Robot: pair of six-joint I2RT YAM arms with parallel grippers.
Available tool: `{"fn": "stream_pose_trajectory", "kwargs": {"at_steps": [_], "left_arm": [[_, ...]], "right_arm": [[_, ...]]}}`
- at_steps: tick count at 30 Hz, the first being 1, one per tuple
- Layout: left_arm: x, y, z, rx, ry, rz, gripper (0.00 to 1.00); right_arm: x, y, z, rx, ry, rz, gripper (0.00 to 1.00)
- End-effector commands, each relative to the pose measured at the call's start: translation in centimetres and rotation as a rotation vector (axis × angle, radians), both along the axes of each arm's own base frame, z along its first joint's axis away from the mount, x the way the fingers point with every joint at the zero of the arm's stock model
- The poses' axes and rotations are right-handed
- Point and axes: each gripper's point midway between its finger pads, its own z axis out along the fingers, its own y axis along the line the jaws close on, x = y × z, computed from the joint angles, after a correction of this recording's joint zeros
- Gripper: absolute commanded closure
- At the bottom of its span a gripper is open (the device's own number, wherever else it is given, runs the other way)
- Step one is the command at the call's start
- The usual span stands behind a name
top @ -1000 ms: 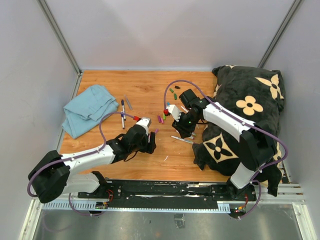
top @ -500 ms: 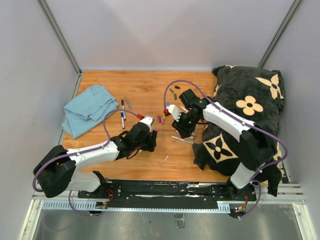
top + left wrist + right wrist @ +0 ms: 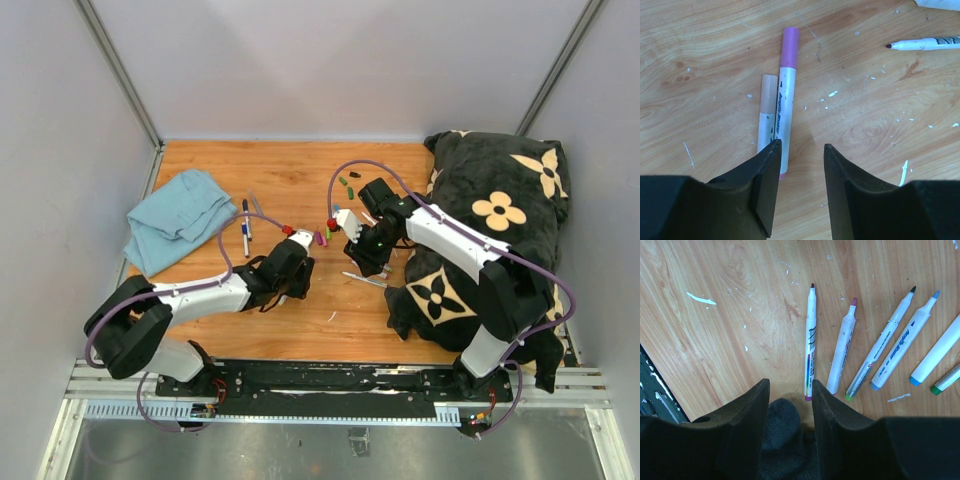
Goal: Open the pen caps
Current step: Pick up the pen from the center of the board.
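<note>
**Top external view.** The wooden surface (image 3: 290, 180) carries a blue cloth (image 3: 180, 215) near its left edge and a black flowered blanket (image 3: 500, 210) along its right edge. The left end effector (image 3: 305, 252) and the right end effector (image 3: 355, 245) are both low over the middle of the surface, near each other. Loose pen caps (image 3: 321, 238) lie between them, pink and purple ones side by side. More caps, green ones, lie nearer the far edge.

**Left wrist view.** The left end effector (image 3: 801, 150) is narrowly parted with nothing clamped. Two white markers lie side by side just beyond its left finger. One wears a purple cap (image 3: 789, 40) and the shorter one wears a beige cap (image 3: 769, 85). Both caps are seated and point away from the fingers. An uncapped pen (image 3: 925, 44) lies well apart at the upper right.

**Right wrist view.** The right end effector (image 3: 787, 390) is narrowly parted, with nothing gripped at its tips. Dark fabric (image 3: 782, 415) shows low in the gap. A row of uncapped markers (image 3: 842, 350) lies just beyond, tips bare and pointing away.
</note>
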Motion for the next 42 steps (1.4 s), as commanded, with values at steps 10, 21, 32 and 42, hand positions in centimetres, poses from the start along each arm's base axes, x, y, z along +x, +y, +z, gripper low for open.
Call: {"fn": "stream_pose_trajectory", "kwargs": {"at_steps": [10,21,32,42], "left_arm": [[1.2,0.0,-0.6,0.042,-0.002,0.008,0.67],[-0.1,-0.5,-0.9,0.015,0.043,-0.035,0.74],[-2.9,-1.1,-0.7,-0.036,0.085,-0.077,0.76],[-2.5,-0.7,-0.5,-0.011,0.074,-0.046,0.74]], "right_arm": [[-0.6,0.6,0.2,0.013,0.013,0.038,0.6],[-0.6,0.6,0.1,0.011,0.016,0.039,0.6],[-0.6,0.6,0.1,0.012,0.017,0.039,0.6],[-0.5,0.6,0.1,0.016,0.022,0.036,0.6]]}}
